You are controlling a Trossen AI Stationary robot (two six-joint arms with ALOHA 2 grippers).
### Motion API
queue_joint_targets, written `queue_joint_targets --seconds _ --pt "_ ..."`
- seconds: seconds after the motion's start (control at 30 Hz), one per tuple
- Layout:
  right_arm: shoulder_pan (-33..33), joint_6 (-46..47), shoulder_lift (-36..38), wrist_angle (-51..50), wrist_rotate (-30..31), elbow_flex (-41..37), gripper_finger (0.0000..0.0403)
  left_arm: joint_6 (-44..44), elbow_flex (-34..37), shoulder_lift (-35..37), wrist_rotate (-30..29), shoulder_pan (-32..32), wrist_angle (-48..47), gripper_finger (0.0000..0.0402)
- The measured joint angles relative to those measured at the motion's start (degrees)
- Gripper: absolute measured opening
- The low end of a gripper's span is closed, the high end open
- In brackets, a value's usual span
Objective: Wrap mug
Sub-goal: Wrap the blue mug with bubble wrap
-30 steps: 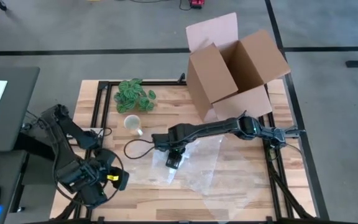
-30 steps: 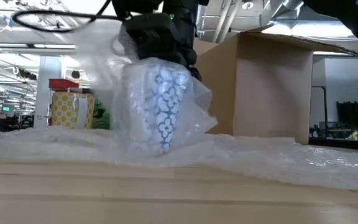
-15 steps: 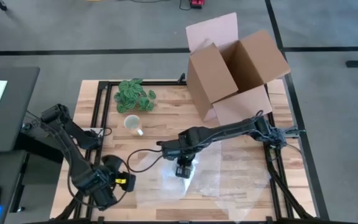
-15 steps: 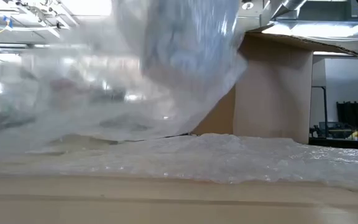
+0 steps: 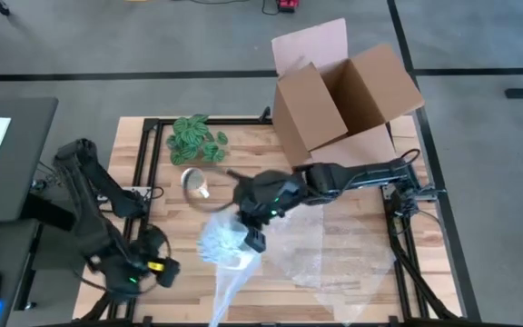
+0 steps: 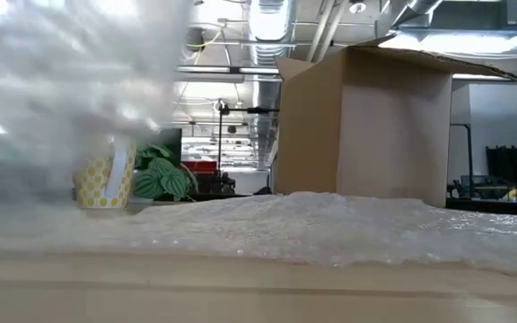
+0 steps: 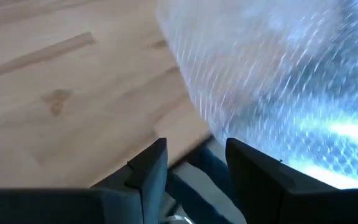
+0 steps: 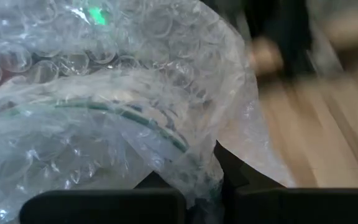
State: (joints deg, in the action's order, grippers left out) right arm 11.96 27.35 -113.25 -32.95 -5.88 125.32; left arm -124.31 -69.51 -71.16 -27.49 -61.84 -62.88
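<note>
two grippers are showing; the right gripper [image 5: 254, 238] is pinching the bubble wrap [image 5: 228, 247] bundled round the mug, over the bench's [image 5: 134, 145] middle, slightly to the left; the left gripper [image 7: 194, 163] is hanging parted at the front left corner.

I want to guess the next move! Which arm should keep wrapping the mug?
The right arm. Its pincer already grips the bubble wrap bundled round the mug. The left pincer sits open near the table's front edge, holding nothing.

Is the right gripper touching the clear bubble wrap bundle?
Touching. The right wrist view shows the clear bubble wrap bundle pinched between the right gripper fingers, no gap visible.
</note>
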Motion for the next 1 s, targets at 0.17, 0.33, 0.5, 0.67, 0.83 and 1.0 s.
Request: queue_joint_targets --seconds 0.17,0.33,0.5,0.67,0.83,1.0 --pt "-1.34 1.09 -0.37 15.26 0.17 -0.02 0.0011 4.34 -1.27 7.20 -4.28 -0.99 -3.09 0.0146" --pt "-3.05 -2.21 -0.24 9.94 1.30 0.02 0.0011 6.62 -1.27 10.52 -4.94 -0.99 -5.23 0.0146" --pt "-2.57 -3.78 -0.46 -9.83 4.94 -0.09 0.0011 6.64 -1.27 9.62 -4.89 -0.99 -6.44 0.0146" --pt "-1.69 -3.89 -4.38 -29.26 8.95 -0.05 0.0011 6.54 -1.27 6.22 -4.91 -0.99 -7.01 0.0146" --pt "-2.09 -4.43 -9.74 -37.00 8.98 -0.16 0.0011 1.95 0.39 -0.36 -4.86 -0.94 -5.61 0.0146" --pt "-1.85 -3.57 -13.78 -36.39 5.71 -0.07 0.0011 -5.14 2.65 -9.08 -4.18 0.04 -2.89 0.0146"
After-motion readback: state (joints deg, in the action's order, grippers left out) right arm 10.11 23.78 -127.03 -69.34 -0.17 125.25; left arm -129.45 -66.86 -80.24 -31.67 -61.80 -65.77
